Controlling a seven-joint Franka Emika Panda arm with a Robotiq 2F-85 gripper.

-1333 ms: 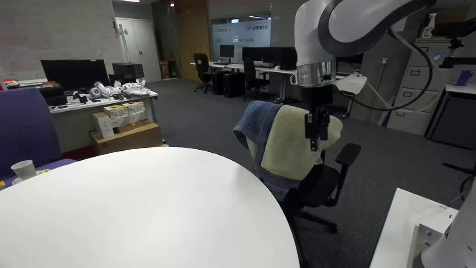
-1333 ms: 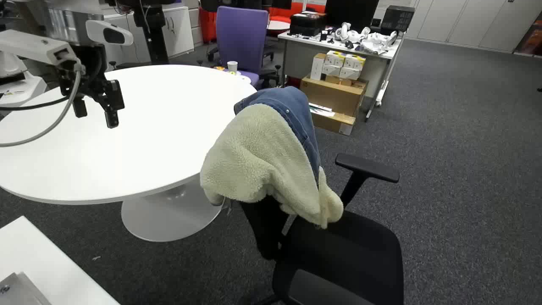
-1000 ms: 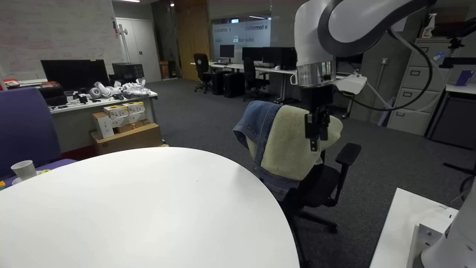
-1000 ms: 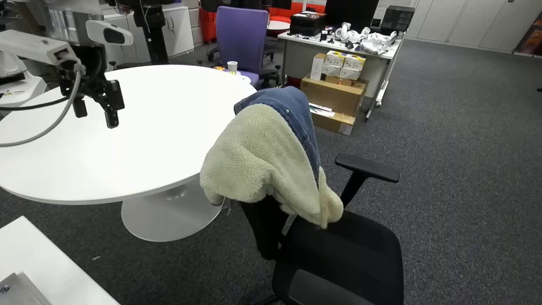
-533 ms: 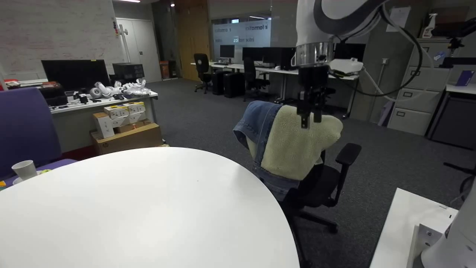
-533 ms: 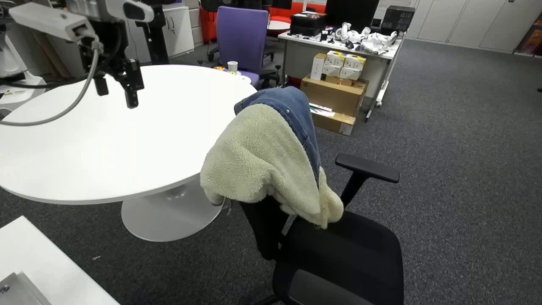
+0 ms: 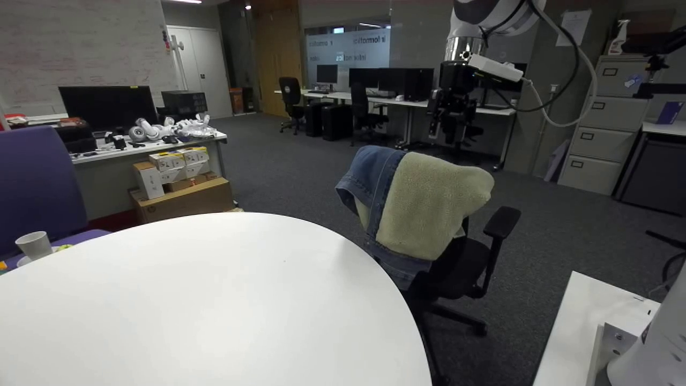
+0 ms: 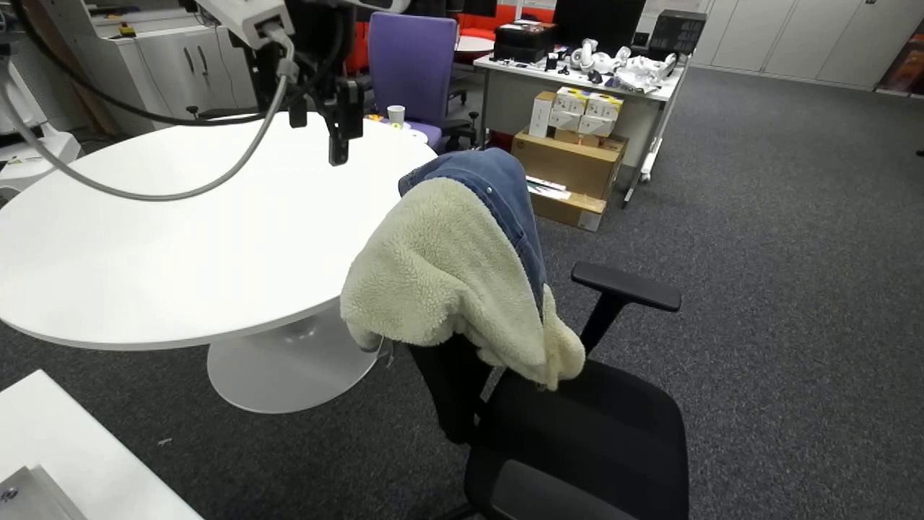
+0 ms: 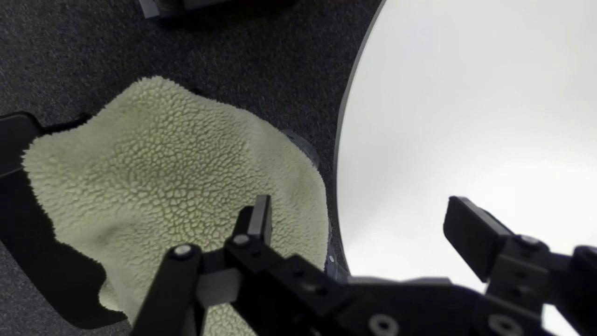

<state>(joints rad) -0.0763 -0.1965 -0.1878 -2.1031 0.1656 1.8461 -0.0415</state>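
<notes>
My gripper (image 7: 446,137) is open and holds nothing. It hangs in the air above the table's edge and near the jacket, as both exterior views (image 8: 317,142) show. In the wrist view its fingers stand wide apart, one finger (image 9: 260,219) in front of the jacket and one in front of the table. The jacket (image 7: 420,206), cream fleece with blue denim, lies draped over the back of a black office chair (image 8: 592,433). Its fleece (image 9: 186,177) fills the left of the wrist view. The white round table (image 8: 216,253) stands beside the chair. The gripper appears apart from both.
A small white table (image 7: 595,311) bears the robot base. A purple chair (image 8: 411,65) with a white cup (image 8: 395,114) on its seat stands beyond the round table. A desk with cardboard boxes (image 8: 567,170) below stands behind. A grey cable (image 8: 180,198) loops from the wrist.
My gripper has risen and moved over the table toward the jacket and chair, and the wrist has turned. The fingers stay open. The jacket and chair have not moved.
</notes>
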